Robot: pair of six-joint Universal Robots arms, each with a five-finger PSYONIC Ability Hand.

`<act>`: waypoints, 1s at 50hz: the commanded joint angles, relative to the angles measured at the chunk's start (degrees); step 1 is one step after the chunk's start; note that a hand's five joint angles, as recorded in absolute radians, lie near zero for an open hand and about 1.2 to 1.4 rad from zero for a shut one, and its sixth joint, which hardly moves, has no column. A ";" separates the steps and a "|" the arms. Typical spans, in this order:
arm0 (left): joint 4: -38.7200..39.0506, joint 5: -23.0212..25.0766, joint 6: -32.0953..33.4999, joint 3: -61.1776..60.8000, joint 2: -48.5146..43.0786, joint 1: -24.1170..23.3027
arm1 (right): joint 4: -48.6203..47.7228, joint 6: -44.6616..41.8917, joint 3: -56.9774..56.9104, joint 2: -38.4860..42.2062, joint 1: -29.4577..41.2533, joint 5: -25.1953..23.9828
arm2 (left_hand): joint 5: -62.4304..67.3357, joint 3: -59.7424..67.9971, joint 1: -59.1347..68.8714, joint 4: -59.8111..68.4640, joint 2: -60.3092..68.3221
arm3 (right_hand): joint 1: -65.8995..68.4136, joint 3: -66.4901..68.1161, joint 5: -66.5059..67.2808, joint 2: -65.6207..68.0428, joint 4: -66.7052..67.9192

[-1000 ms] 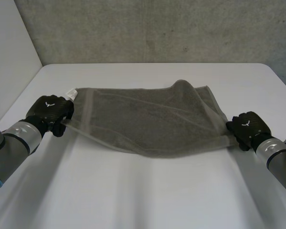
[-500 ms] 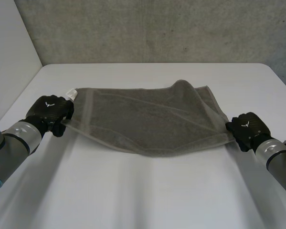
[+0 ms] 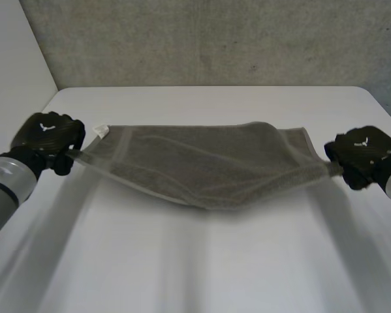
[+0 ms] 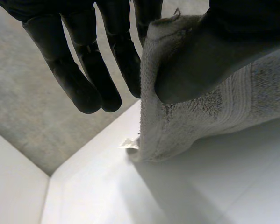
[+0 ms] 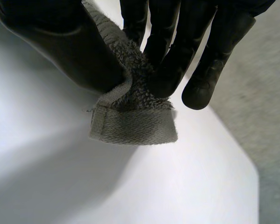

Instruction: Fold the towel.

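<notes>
Two hands up, one towel (image 3: 202, 171) strung between them above the table (image 3: 202, 267). The left hand (image 3: 48, 134) has its corner nipped between thumb (image 4: 210, 51) and one finger, the other fingers hanging straight beside it. The right hand (image 3: 363, 151) pinches the opposite corner, thumb pressed against fingertips (image 5: 170, 77) with terry bunched between them. The near edge is raised and pulled fairly taut, the middle sagging low, while the far edge looks to be resting on the table.

By my reading this is the carry of the first fold: near edge lifted, not yet laid over. The next move calls for both hands to travel away together at a matched pace and height, holding tension so the sag doesn't drag or wrinkle, then to set the corners down square on the far ones.

Around it, little to worry about: a white label (image 3: 100, 130) pokes out at the far left corner, and the concrete wall (image 3: 215, 39) sits well beyond. The main risk is a thin pinch slipping.
</notes>
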 commanded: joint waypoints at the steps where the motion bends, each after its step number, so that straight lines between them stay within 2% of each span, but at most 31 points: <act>1: -3.55 0.21 0.28 -4.04 8.80 2.74 | 15.51 -12.10 -0.79 -3.47 -4.01 -1.60 | -15.48 -8.94 -3.72 -7.22 -6.80 | 3.12 3.34 3.97 5.29 3.13; 3: -5.14 0.56 0.28 -5.01 11.10 3.80 | 19.33 -14.15 -0.96 -4.89 -5.51 -2.48 | -15.48 -8.94 -3.72 -7.22 -6.80 | 3.12 3.34 3.97 5.29 3.13; 5: -7.77 3.18 0.28 -6.68 14.34 6.25 | 25.10 -17.21 -2.18 -6.64 -9.62 -5.10 | -15.48 -8.94 -3.72 -7.22 -6.80 | 3.12 3.34 3.97 5.29 3.13; 12: -8.75 9.96 0.10 -7.65 14.89 10.47 | 28.73 -18.81 -6.84 -5.87 -12.54 -11.53 | -15.48 -8.94 -3.72 -7.22 -6.80 | 3.12 3.34 3.97 5.29 3.13; 16: -8.39 10.50 -0.07 -6.68 11.89 10.04 | 28.56 -17.49 -8.78 -2.25 -12.10 -12.24 | -15.48 -8.94 -3.72 -7.22 -6.80 | 3.12 3.34 3.97 5.29 3.13; 18: -7.52 10.15 -0.33 -3.54 4.90 8.03 | 28.47 -15.22 -12.98 4.30 -10.36 -11.63 | -15.48 -8.94 -3.72 -7.22 -6.80 | 3.12 3.34 3.97 5.29 3.13; 19: -7.52 10.15 -0.34 -3.52 4.86 8.02 | 28.47 -15.20 -13.00 4.34 -10.35 -11.63 | -15.48 -8.94 -3.72 -7.22 -6.80 | 3.12 3.34 3.97 5.29 3.13; 20: -7.34 9.88 -0.51 -1.43 1.47 6.10 | 28.56 -13.64 -15.44 7.04 -8.17 -11.02 | -15.48 -8.94 -3.72 -7.22 -6.80 | 3.12 3.34 3.97 5.29 3.13; 21: -7.34 8.84 -0.51 0.68 -2.22 4.52 | 28.47 -12.06 -17.90 9.67 -5.63 -10.05 | -15.48 -8.94 -3.72 -7.22 -6.80 | 3.12 3.34 3.97 5.29 3.13; 24: -7.34 6.98 -0.42 2.81 -5.95 3.01 | 28.38 -10.46 -20.74 12.34 -3.75 -8.81 | -15.48 -8.94 -3.72 -7.22 -6.80 | 3.12 3.34 3.97 5.29 3.13; 26: -7.60 2.17 -0.34 8.14 -13.12 0.56 | 27.95 -7.92 -27.30 18.81 -0.78 -5.58 | -15.48 -8.94 -3.72 -7.22 -6.80 | 3.12 3.34 3.97 5.29 3.13; 27: -7.60 2.15 -0.34 8.17 -13.15 0.55 | 27.94 -7.91 -27.33 18.84 -0.77 -5.56 | -15.48 -8.94 -3.72 -7.22 -6.80 | 3.12 3.34 3.97 5.29 3.13; 29: -7.69 -1.70 -0.69 13.50 -18.84 -0.77 | 26.98 -5.81 -33.28 25.14 1.16 -3.02 | -15.48 -8.94 -3.72 -7.22 -6.80 | 3.12 3.34 3.97 5.29 3.13; 38: -7.60 -5.85 -0.60 26.63 -28.80 -3.94 | 20.12 1.32 -44.91 35.89 3.80 0.59 | -15.48 -8.94 -3.72 -7.22 -6.80 | 3.12 3.34 3.97 5.29 3.13; 42: -7.78 -10.93 -1.30 33.99 -33.35 -5.51 | 14.86 6.40 -49.73 40.27 5.56 4.71 | -15.48 -8.94 -3.72 -7.22 -6.80 | 3.12 3.34 3.97 5.29 3.13; 45: -7.78 -13.22 -1.83 38.47 -35.99 -6.74 | 11.79 7.56 -51.58 42.56 6.61 7.26 | -15.48 -8.94 -3.72 -7.22 -6.80 | 3.12 3.34 3.97 5.29 3.13; 50: -7.78 -14.29 -1.74 44.54 -39.95 -8.85 | 7.65 7.91 -53.78 45.37 8.02 9.20 | -15.48 -8.94 -3.72 -7.22 -6.80 | 3.12 3.34 3.97 5.29 3.13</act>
